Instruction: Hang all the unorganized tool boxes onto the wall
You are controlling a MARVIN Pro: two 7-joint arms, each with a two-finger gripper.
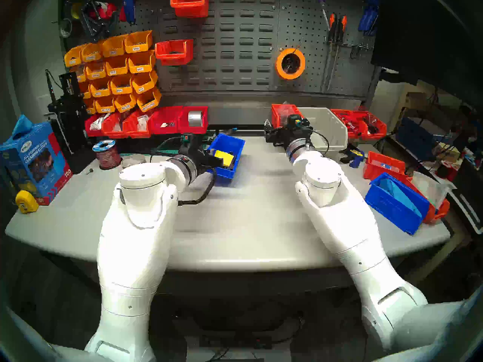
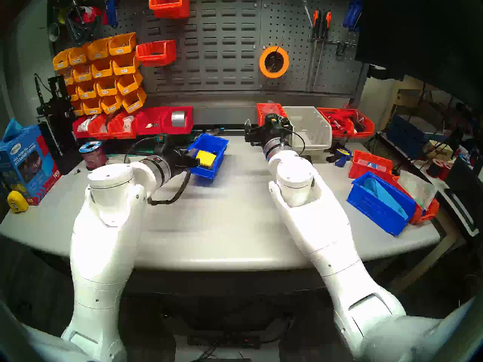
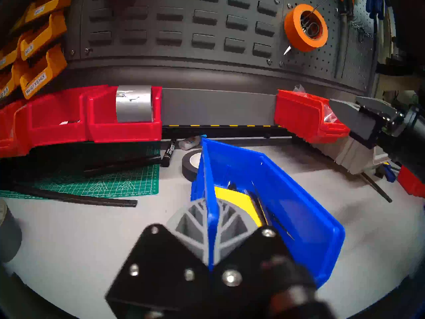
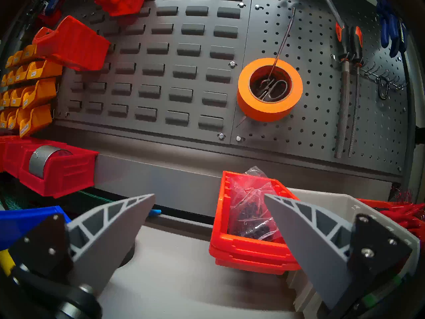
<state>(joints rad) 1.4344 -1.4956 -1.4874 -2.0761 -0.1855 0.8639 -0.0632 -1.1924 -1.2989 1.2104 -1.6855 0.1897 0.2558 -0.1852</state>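
Observation:
A blue tool box with a yellow notepad and pens is held up off the table left of centre. My left gripper is shut on its near side wall; in the left wrist view the fingers clamp that blue wall. My right gripper is open and empty, just in front of a red-orange tool box holding a plastic bag, by the rail. The louvred wall has three red-orange boxes hanging on it.
A blue box with blue cloth and red-orange boxes lie at the table's right. Red bins line the rail. A grey bin stands beside the right gripper. Orange tape hangs on the pegboard. A green mat and tape roll lie by the blue box.

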